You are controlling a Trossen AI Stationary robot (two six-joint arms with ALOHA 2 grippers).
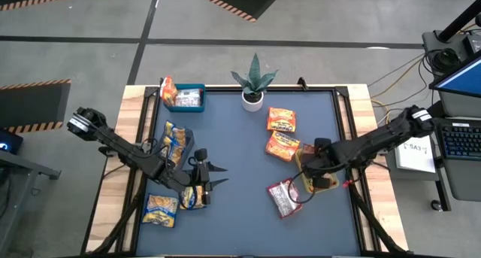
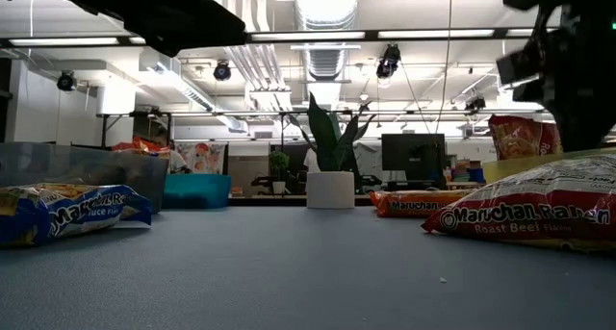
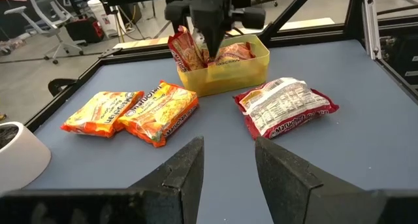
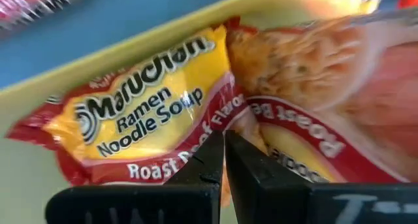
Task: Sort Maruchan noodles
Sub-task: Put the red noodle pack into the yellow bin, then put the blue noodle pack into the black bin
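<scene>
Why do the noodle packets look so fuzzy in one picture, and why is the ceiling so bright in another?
In the right wrist view the camera sits very close to the red-and-yellow packets in the yellow bin, so they smear, most at the upper right. In the low view the ceiling lights glare white, leaving the arms as dark silhouettes. The left wrist view is sharp on the red-and-white packet.

Grey floor [image 1: 90,55], striped hazard tape [image 1: 225,2], ceiling strip lights [image 2: 423,34].
</scene>
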